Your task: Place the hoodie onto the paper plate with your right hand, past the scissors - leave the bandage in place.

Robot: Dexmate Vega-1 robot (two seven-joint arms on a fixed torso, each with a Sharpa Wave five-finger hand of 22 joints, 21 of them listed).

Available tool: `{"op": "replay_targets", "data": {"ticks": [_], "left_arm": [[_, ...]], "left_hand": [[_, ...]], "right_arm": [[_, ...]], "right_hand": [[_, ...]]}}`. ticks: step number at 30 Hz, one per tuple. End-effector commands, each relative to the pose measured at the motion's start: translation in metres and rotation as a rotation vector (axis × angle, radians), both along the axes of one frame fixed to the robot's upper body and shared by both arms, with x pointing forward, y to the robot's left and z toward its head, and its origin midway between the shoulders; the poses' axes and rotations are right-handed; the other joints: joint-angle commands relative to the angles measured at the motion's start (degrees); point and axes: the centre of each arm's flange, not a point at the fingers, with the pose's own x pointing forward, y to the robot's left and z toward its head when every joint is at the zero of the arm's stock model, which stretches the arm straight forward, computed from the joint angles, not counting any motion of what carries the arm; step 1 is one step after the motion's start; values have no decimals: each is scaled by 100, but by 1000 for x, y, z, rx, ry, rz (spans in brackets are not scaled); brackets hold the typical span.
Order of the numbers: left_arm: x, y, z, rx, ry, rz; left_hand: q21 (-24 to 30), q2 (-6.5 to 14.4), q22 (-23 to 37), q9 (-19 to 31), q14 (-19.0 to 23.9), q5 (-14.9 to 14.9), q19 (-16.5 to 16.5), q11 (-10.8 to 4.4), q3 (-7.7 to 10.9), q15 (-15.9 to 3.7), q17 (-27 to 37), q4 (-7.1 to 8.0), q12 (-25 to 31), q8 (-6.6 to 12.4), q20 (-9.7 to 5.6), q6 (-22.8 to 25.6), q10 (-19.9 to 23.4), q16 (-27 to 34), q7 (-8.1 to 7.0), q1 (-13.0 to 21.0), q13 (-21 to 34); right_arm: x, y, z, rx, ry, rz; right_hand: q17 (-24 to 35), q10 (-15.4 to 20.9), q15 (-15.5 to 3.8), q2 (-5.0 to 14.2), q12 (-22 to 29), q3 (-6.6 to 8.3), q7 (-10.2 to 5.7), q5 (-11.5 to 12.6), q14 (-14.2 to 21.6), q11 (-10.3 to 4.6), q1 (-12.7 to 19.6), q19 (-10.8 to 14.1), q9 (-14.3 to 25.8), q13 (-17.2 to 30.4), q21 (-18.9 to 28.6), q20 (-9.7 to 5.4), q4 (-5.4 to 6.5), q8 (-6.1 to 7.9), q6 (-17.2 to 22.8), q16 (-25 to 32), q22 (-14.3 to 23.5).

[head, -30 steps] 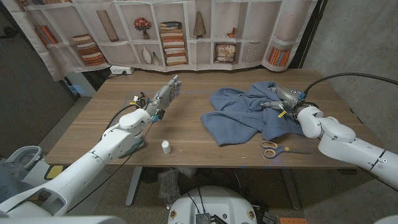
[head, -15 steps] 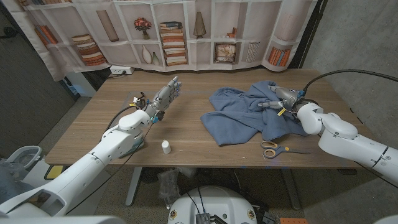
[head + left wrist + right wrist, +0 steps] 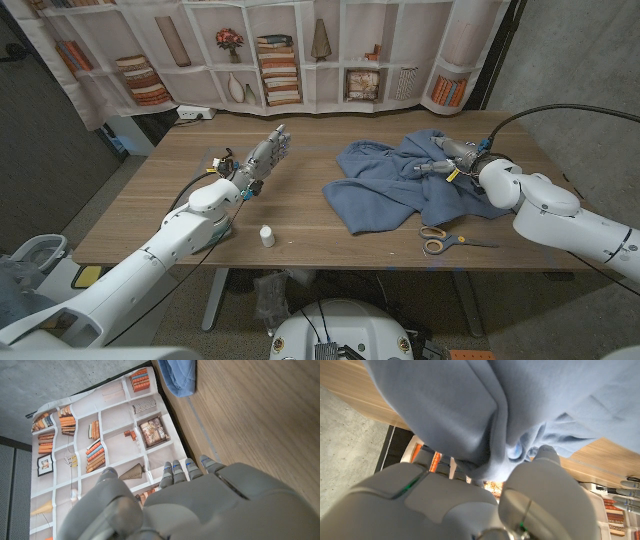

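Observation:
The blue hoodie [image 3: 395, 180] lies crumpled on the right half of the wooden table [image 3: 300, 215]. My right hand [image 3: 449, 160] sits on its far right part and pinches a fold of the cloth; in the right wrist view the fabric [image 3: 470, 410] is caught between thumb and fingers [image 3: 545, 460]. Orange-handled scissors [image 3: 438, 240] lie at the front edge, just in front of the hoodie. A small white bandage roll [image 3: 267, 236] stands near the front middle. My left hand [image 3: 262, 155] is held over the table's left half, fingers straight and apart, holding nothing.
A printed bookshelf backdrop [image 3: 300, 50] hangs behind the table's far edge. In the left wrist view, beyond my left hand [image 3: 200, 505], a corner of the hoodie [image 3: 180, 375] shows on the wood. A black cable [image 3: 560, 115] arcs over the right arm.
My right arm has shifted slightly toward the far side, its hand still on the hoodie fold. The left hand, scissors and bandage have not moved.

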Motion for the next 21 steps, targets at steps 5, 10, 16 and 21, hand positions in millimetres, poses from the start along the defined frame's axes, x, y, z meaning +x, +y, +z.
{"op": "replay_targets", "data": {"ticks": [5, 10, 16, 21], "left_arm": [[-5, 3, -5, -7, -5, -3], [-1, 4, -8, -18, -1, -9], [6, -4, -2, 1, 1, -37], [5, -12, 4, 11, -5, -51]], "left_hand": [[33, 12, 31, 32, 15, -28, -32, 4, -26, 47, 11, 17, 11, 35, -30, 21, 3, 34, 33, 91, 32], [32, 14, 31, 32, 16, -29, -32, 4, -30, 47, 11, 17, 14, 34, -26, 19, 9, 33, 37, 93, 32], [33, 18, 31, 32, 18, -31, -31, 2, -36, 42, 11, 16, 15, 34, -29, 18, 12, 33, 35, 98, 32], [33, 21, 31, 32, 19, -32, -31, 7, -39, 42, 11, 16, 14, 33, -28, 17, 10, 33, 36, 101, 32]], "right_arm": [[-24, 8, 17, 14, -19, -30], [-32, 9, 24, 13, -39, -53], [-40, 7, 32, 5, -59, -75], [-39, 6, 38, 7, -81, -68]], "right_hand": [[3, -127, 10, -9, 23, -102, 84, 71, -112, 86, -111, -43, 1, -1, 6, 0, 27, -15, -237, 9, 19], [2, -154, 8, -12, 29, -127, 119, 83, -115, 116, -143, -54, -2, -6, 7, 0, 40, -13, -290, 19, 19], [3, -140, 6, -13, 50, -154, 122, 89, -118, 113, -185, -63, -5, -10, 8, 1, 60, 4, -295, 27, 20], [4, -118, -5, -11, 72, -183, 132, 94, -103, 109, -232, -70, -9, -14, 11, 1, 81, 29, -269, 41, 21]]}}
